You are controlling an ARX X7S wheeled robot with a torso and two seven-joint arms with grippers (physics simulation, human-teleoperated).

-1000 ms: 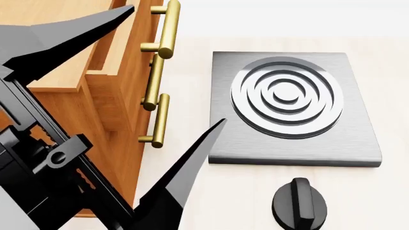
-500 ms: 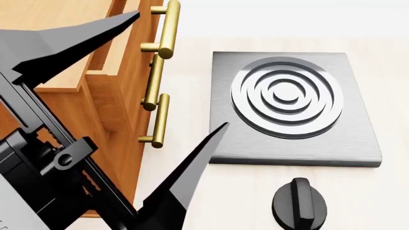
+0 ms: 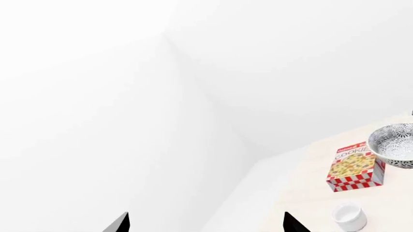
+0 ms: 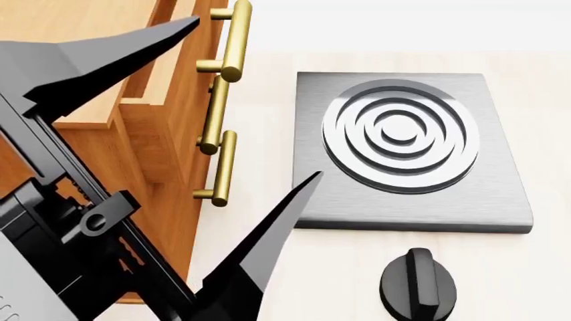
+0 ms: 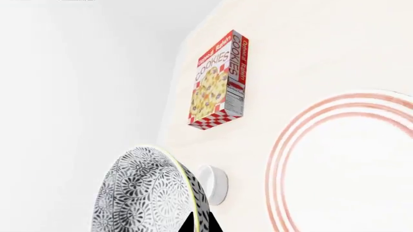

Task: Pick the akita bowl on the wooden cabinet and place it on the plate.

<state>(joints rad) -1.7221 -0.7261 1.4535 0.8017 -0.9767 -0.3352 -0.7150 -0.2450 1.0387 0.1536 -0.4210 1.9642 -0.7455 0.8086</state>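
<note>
Head view showed the left gripper [image 4: 256, 97] filling the lower left of the frame, fingers spread wide and holding nothing, in front of the wooden cabinet [image 4: 165, 134] at upper left; neither bowl nor plate appeared there. Right wrist view showed the akita bowl [image 5: 145, 193] close to the camera, off the cabinet, just beside the plate [image 5: 348, 183] and not yet on it. Two dark fingertips of the right gripper [image 5: 197, 226] showed against the bowl, one on each side of its rim, pinching it. A white cup [image 5: 216, 183] sat just behind the bowl, with a cookie box [image 5: 216, 82] beyond. Risks assessed: an insecure rim hold could drop the bowl short; an off-centre release could leave it tilted on the plate's rim; a sideways approach could knock the cup.
</note>
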